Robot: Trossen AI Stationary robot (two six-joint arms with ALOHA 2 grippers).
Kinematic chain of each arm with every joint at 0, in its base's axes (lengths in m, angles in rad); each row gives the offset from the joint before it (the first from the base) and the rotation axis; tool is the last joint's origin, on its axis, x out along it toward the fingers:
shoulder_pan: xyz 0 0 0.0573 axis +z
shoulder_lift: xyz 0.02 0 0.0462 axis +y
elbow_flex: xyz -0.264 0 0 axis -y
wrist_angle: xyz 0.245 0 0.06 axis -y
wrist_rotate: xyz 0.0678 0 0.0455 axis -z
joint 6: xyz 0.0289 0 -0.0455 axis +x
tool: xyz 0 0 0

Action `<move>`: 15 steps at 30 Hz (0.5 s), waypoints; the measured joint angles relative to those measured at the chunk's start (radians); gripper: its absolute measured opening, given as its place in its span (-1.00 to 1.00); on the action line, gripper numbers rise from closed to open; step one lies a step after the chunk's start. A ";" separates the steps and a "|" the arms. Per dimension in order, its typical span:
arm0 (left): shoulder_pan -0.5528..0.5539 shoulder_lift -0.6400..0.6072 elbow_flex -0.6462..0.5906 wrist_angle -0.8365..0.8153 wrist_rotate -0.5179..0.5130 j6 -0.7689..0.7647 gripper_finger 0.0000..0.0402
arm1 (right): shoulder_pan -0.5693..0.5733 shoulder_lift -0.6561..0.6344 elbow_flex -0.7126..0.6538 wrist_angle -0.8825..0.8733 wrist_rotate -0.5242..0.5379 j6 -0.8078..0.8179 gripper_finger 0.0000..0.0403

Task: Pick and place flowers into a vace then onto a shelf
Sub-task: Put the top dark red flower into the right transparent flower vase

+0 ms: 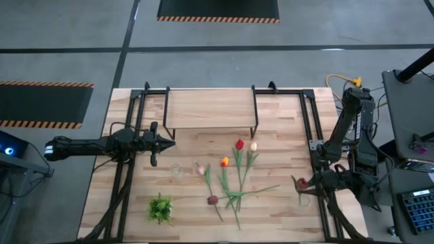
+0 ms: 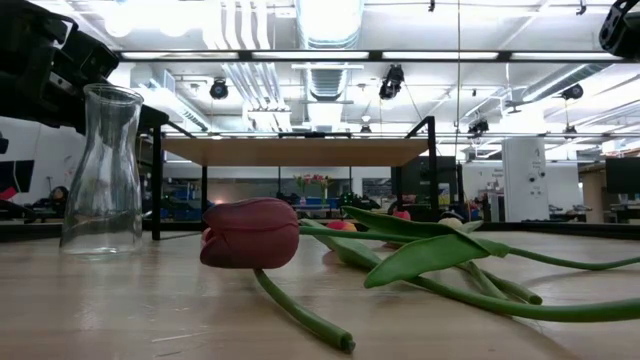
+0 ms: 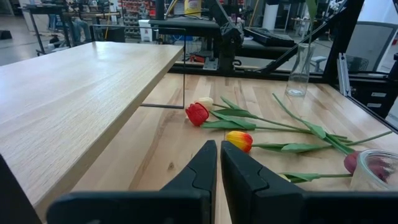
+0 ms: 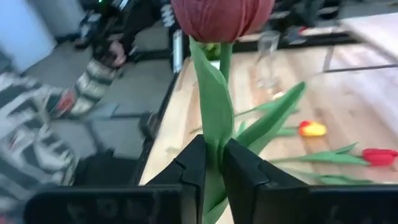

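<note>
Right gripper (image 4: 211,163) clamped on stem of a dark red tulip (image 4: 222,18), near the table's (image 1: 271,217) right edge, over a small glass vase (image 1: 304,199); flower head above the fingertips, one long leaf running down between the fingers. Left gripper (image 3: 219,163) near the left edge, just off the front left corner of the shelf (image 1: 210,108); fingers nearly together, only a thin gap, gripping nothing. Remaining flowers loose on the tabletop mid-table, in front of the shelf: red tulip (image 1: 239,144) and cream tulip (image 1: 253,146) closest to it, orange tulip (image 1: 224,161) and pink tulip (image 1: 201,169) further forward, maroon tulip (image 1: 212,200) toward the front edge, stems crossing. Clear glass carafe (image 2: 101,168) upright just beside the pink one. Leafy green tuft (image 1: 160,208) by the front edge, left of the flowers.
</note>
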 joint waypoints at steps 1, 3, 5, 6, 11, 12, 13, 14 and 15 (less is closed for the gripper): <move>0.000 0.000 0.000 0.000 0.000 0.000 -0.97 | 0.000 0.000 0.000 0.000 -0.032 -0.006 -0.74; 0.000 0.000 0.000 0.000 0.000 0.000 -0.97 | 0.000 0.000 0.000 0.000 -0.090 -0.006 -0.68; 0.000 0.000 0.000 0.000 0.000 0.000 -0.97 | 0.000 0.000 0.000 0.000 -0.141 0.002 -0.63; 0.000 0.000 0.000 0.000 0.000 0.000 -0.97 | 0.000 0.000 0.000 0.000 -0.163 0.006 -0.61; 0.000 0.000 0.000 0.000 0.000 0.000 -0.97 | 0.000 -0.001 0.000 0.002 -0.212 0.009 -0.53; 0.000 0.000 0.000 0.000 0.000 0.000 -0.97 | 0.000 -0.003 0.000 0.002 -0.219 0.009 -0.50; 0.000 0.000 0.000 0.000 0.000 0.000 -0.97 | 0.000 -0.006 0.000 0.001 -0.224 0.009 -0.47; 0.000 0.000 0.000 0.000 0.000 0.000 -0.97 | 0.000 -0.010 0.000 0.001 -0.228 0.009 -0.44; 0.000 0.000 0.000 0.000 0.000 0.000 -0.97 | -0.001 -0.015 0.000 0.001 -0.238 0.010 -0.41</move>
